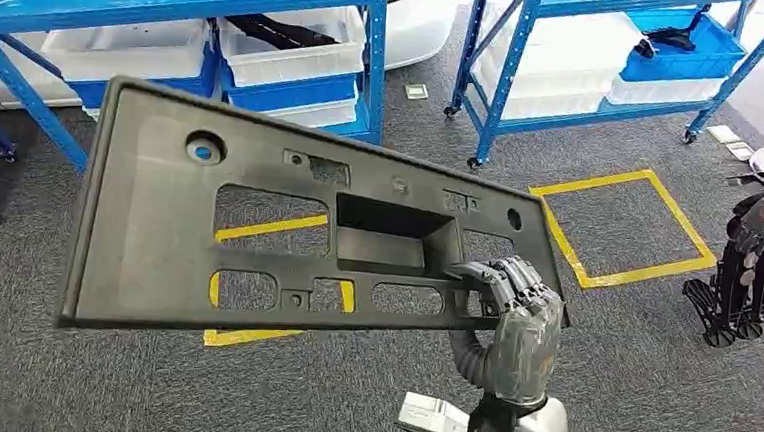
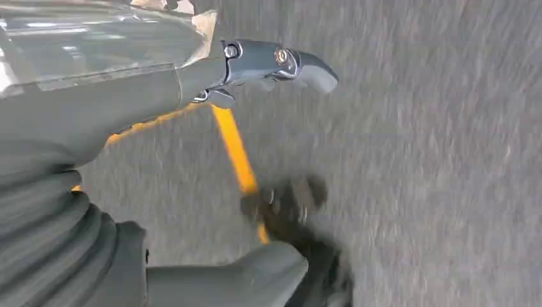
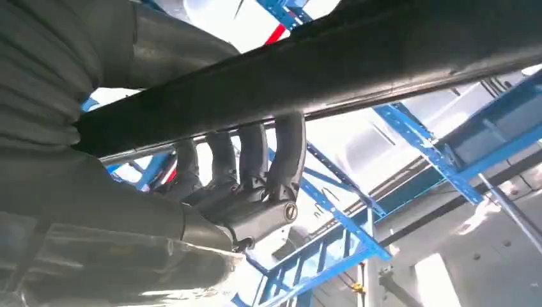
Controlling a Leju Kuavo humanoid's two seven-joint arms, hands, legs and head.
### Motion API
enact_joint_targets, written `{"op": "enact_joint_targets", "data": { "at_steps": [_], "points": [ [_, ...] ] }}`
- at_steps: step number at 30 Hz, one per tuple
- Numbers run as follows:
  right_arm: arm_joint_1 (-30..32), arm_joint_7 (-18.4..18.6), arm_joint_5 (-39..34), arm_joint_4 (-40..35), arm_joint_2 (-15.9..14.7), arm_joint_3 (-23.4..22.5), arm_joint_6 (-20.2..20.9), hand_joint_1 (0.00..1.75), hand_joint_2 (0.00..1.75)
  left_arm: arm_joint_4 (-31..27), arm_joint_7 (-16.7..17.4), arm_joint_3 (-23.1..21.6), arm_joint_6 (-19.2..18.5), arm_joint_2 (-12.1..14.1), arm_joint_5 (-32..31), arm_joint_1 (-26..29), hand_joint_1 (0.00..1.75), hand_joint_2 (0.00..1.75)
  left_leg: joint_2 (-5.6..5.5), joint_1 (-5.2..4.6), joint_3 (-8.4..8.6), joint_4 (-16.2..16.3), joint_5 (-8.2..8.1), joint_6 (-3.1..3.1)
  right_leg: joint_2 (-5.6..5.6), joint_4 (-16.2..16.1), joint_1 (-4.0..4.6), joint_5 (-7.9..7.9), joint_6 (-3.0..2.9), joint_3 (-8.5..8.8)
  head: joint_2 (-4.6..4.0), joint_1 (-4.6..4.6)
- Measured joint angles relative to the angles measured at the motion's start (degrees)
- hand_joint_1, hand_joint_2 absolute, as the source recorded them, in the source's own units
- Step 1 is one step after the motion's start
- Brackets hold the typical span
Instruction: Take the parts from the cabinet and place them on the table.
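Right hand (image 1: 513,309) grips the dark panel (image 1: 157,232); from its wrist, fingers (image 3: 255,160) hook the edge; left hand (image 2: 192,83) spread over carpet (image 2: 434,160)

Grey carpet floor (image 1: 648,393) bears yellow tape squares (image 1: 623,229) and blue wheeled racks (image 1: 507,73).

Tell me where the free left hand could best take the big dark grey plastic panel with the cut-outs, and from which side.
Probably the bare left short edge of the dark grey plastic panel, from the robot's left, opposite the right hand gripping its lower right rim. The panel hangs tilted, carried at one end. The left hand holds nothing.
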Motion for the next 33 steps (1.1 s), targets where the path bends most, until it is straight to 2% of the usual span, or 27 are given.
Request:
{"op": "enact_joint_targets", "data": {
  "at_steps": [1, 3, 5, 6, 7, 9, 10, 11, 12, 14, 15, 16, 17, 18, 20, 21, 22, 23, 24, 25, 26, 27, 28, 30, 31, 32, 33],
  "points": [
    [0.28, 0.02, 0.04, -0.18, 0.00, -0.02, 0.00, 1.75, 1.75, -1.19, -0.42, 2.47, -0.55, -0.50, -1.95, -0.13, 0.00, 1.75, -0.99, 0.48, -0.20, 0.80, -0.75, -0.40, 0.46, -0.09, -0.69, 0.20, -0.46, 0.21, 0.00, -0.02],
    [0.32, 0.17, 0.15, -0.51, 0.02, -0.09, 0.02, 1.75, 1.75, -2.74, -1.23, 6.96, -1.49, -1.93, -4.79, -0.27, 0.00, 1.75, -3.62, 0.49, -2.90, 7.35, -5.34, -0.48, 1.19, -0.10, -0.49, 0.41, -1.83, 0.08, 0.00, -0.13],
    [0.46, 0.50, 0.13, -0.57, 0.00, -0.15, 0.02, 1.75, 1.75, -3.51, -1.87, 10.67, -2.30, -3.17, -6.82, -0.30, 0.00, 1.75, -4.45, 0.52, -7.19, 16.48, -9.52, -0.68, 2.37, -0.09, -0.19, 0.49, -2.06, -0.15, 0.00, -0.13],
    [0.61, 0.66, 0.17, -0.59, 0.00, -0.17, 0.04, 1.75, 1.75, -4.01, -2.21, 12.77, -2.61, -3.69, -7.80, -0.37, 0.00, 1.75, -4.50, 0.52, -8.31, 18.65, -9.58, -0.72, 3.02, -0.07, -0.09, 0.51, -2.06, -0.19, 0.00, -0.13],
    [0.82, 0.74, -0.29, -0.59, -0.02, -0.20, 0.51, 1.75, 1.75, -4.49, -2.50, 14.37, -2.80, -4.21, -8.81, -0.54, 0.00, 1.75, -4.52, 0.52, -7.97, 17.77, -8.05, -0.66, 3.71, -0.04, -0.07, 0.53, -2.04, -0.15, 0.00, -0.11],
    [0.57, 0.62, -7.15, -0.68, -0.07, -0.22, 5.70, 1.75, 1.75, -5.39, -2.63, 17.03, -2.87, -5.15, -10.16, -1.08, 0.00, 1.75, -4.91, 0.60, -4.59, 11.10, -3.41, -0.48, 4.89, 0.06, -0.09, 0.57, -1.95, 0.00, 0.00, -0.13],
    [0.26, -0.11, -13.30, -0.57, -0.05, -0.22, 9.73, 1.75, 1.75, -6.04, -2.67, 18.98, -3.24, -5.80, -10.98, -1.53, 0.00, 1.75, -6.41, 0.76, -1.62, 5.24, -0.82, -0.21, 5.62, 0.12, -0.09, 0.62, -1.85, 0.06, 0.00, -0.11],
    [0.12, -0.53, -16.47, -0.35, 0.13, -0.52, 11.46, 1.75, 1.75, -6.59, -2.74, 20.51, -3.57, -6.20, -11.55, -1.87, 0.00, 1.75, -9.10, 0.91, 0.21, 1.90, -0.63, 0.08, 6.03, 0.21, 0.05, 0.71, -1.63, -0.16, 0.00, -0.11],
    [-0.17, -1.16, -18.42, -0.09, 0.26, -0.87, 12.26, 1.75, 1.75, -6.99, -2.78, 22.00, -3.74, -6.75, -11.82, -2.09, 0.00, 1.75, -9.10, 0.95, 0.51, 1.31, -0.58, 0.12, 6.78, 0.31, 0.38, 0.90, -1.34, -0.67, 0.00, -0.04],
    [-0.76, -1.73, -19.04, -0.05, 0.50, -1.51, 12.74, 1.75, 1.75, -7.70, -2.83, 23.80, -3.85, -7.47, -12.24, -2.38, 0.00, 1.75, -7.64, 0.54, 0.13, 1.12, -0.89, 0.37, 7.92, 0.15, 0.42, 1.46, -0.46, -1.02, 0.00, -0.02],
    [-0.81, -1.79, -19.10, 0.00, 0.50, -1.60, 12.87, 1.75, 1.75, -8.06, -2.85, 24.31, -3.87, -7.91, -12.23, -2.53, 0.00, 1.75, -7.01, 0.52, 0.08, 0.85, -0.61, 0.79, 8.52, -0.06, 0.53, 1.71, 0.02, -1.43, 0.00, -0.09],
    [-0.79, -1.84, -19.15, 0.00, 0.50, -1.62, 12.90, 1.75, 1.75, -8.23, -2.89, 24.63, -3.90, -8.39, -12.24, -2.69, 0.00, 1.75, -6.17, 1.02, 0.15, 0.13, -0.13, 1.48, 8.07, 0.62, 0.74, 1.45, 0.20, -1.86, 0.00, -0.02],
    [-0.90, -1.90, -19.21, 0.00, 0.52, -1.73, 12.94, 1.75, 1.75, -8.56, -2.93, 25.05, -3.90, -8.45, -12.26, -2.81, 0.00, 1.75, -5.69, 0.71, 0.11, -0.05, 0.05, 1.91, 5.34, 2.68, 0.69, 0.24, -0.01, -3.00, 0.00, 0.02],
    [-1.21, -2.07, -19.64, 0.08, 0.52, -1.79, 13.22, 1.75, 1.75, -8.78, -3.02, 25.46, -3.94, -8.52, -12.28, -2.80, 0.00, 1.75, -4.91, 0.67, 0.01, -0.04, 0.08, 2.22, 3.73, 6.10, 0.59, -1.51, -0.25, -4.76, 0.00, 0.29],
    [-1.25, -2.93, -21.59, 0.28, 0.59, -2.27, 14.73, 1.75, 1.75, -9.02, -3.15, 26.45, -4.40, -8.87, -13.04, -2.79, 0.00, 1.75, -3.18, 0.41, -0.09, 0.00, 0.07, 2.24, 2.37, 16.12, 0.42, -5.47, -0.33, -9.50, 0.00, 0.29],
    [-1.18, -3.30, -22.17, 0.41, 0.63, -2.54, 15.17, 1.75, 1.75, -9.02, -3.22, 26.88, -4.53, -9.00, -13.42, -2.80, 0.00, 1.75, -2.38, 0.34, -0.13, 0.05, 0.07, 2.25, 2.28, 18.94, 0.41, -6.09, 0.01, -10.73, 0.00, 0.26],
    [-1.19, -3.43, -22.42, 0.56, 0.66, -2.75, 15.47, 1.75, 1.75, -9.04, -3.24, 27.17, -4.53, -9.06, -13.52, -2.86, 0.00, 1.75, -1.63, 0.29, -0.12, 0.05, 0.06, 2.24, 2.20, 18.51, 0.38, -5.65, 0.43, -10.43, 0.00, 0.27],
    [-1.20, -3.48, -22.60, 0.63, 0.66, -2.95, 15.58, 1.75, 1.75, -9.04, -3.26, 27.47, -4.59, -9.17, -13.55, -3.03, 0.00, 1.75, -0.97, 0.26, -0.06, 0.06, 0.02, 2.19, 1.98, 15.32, 0.33, -4.26, 0.97, -8.55, 0.00, 0.26],
    [-1.19, -3.50, -22.67, 0.65, 0.72, -3.06, 15.61, 1.75, 1.75, -9.04, -3.26, 27.65, -4.59, -9.31, -13.55, -3.21, 0.00, 1.75, -0.37, 0.27, 0.06, 0.06, -0.04, 2.11, 1.40, 10.23, 0.28, -2.39, 1.42, -5.74, 0.00, 0.26],
    [-1.21, -3.52, -22.71, 0.65, 0.79, -3.10, 15.63, 1.75, 1.75, -9.08, -3.28, 27.76, -4.59, -9.35, -13.55, -3.32, 0.00, 1.75, 0.11, 0.27, 0.22, 0.06, -0.14, 1.96, 0.13, 5.17, 0.29, -0.80, 1.64, -2.93, 0.00, 0.29],
    [-1.30, -3.56, -22.73, 0.65, 0.89, -3.17, 15.63, 1.75, 1.75, -9.21, -3.28, 27.89, -4.59, -9.41, -13.57, -3.33, 0.00, 1.75, 0.68, 0.01, 0.51, 0.04, -0.34, 1.66, -3.45, -0.20, 0.53, 0.02, 1.08, -0.26, 0.00, 0.29],
    [-1.38, -3.61, -22.73, 0.65, 0.98, -3.19, 15.65, 1.75, 1.75, -9.32, -3.28, 28.06, -4.59, -9.52, -13.59, -3.32, 0.00, 1.75, 1.21, -0.31, 0.49, 0.13, -0.67, 1.18, -3.01, -0.14, 1.25, 0.26, 0.65, 0.06, 0.00, 0.24],
    [-1.35, -3.71, -22.75, 0.67, 1.09, -3.26, 15.73, 1.75, 1.75, -9.48, -3.39, 28.28, -4.59, -9.55, -13.67, -3.45, 0.00, 1.75, 1.68, -0.36, 0.72, 0.16, -0.71, 0.99, -2.08, -0.07, 0.93, 0.40, 0.17, -0.41, 0.00, 0.15],
    [-1.23, -4.20, -23.02, 0.74, 1.40, -3.85, 17.05, 1.75, 1.75, -9.50, -3.70, 28.61, -5.10, -9.68, -14.79, -3.87, 0.00, 1.75, 2.95, -0.26, 1.06, -0.09, -0.68, 0.54, -0.79, -0.07, 1.11, 0.54, -0.41, -1.02, 0.00, 0.22],
    [-1.27, -4.55, -23.02, 0.74, 1.75, -4.26, 17.62, 1.75, 1.75, -9.56, -3.96, 28.92, -5.29, -9.70, -15.41, -4.13, 0.00, 1.75, 2.43, -0.01, 0.98, 0.15, -1.16, -0.07, -0.06, -0.47, 0.05, 0.91, -1.02, -0.21, 0.00, 0.20],
    [-1.19, -4.85, -23.02, 0.74, 2.19, -4.61, 18.14, 1.75, 1.75, -9.61, -4.29, 29.31, -5.58, -9.72, -16.11, -4.39, 0.00, 1.75, -0.73, 0.11, 0.73, 1.38, -2.20, -0.43, 0.60, -0.51, -0.03, 0.94, -1.08, -0.25, 0.00, -0.02],
    [-1.29, -5.14, -23.06, 0.78, 2.60, -4.83, 18.68, 1.75, 1.75, -9.61, -4.62, 29.63, -5.82, -9.79, -16.67, -4.58, 0.00, 1.75, -3.08, 0.21, -0.58, 4.34, -4.32, -0.42, 0.95, -0.49, -0.09, 1.06, -1.68, -0.28, 0.00, 0.00]
  ]
}}
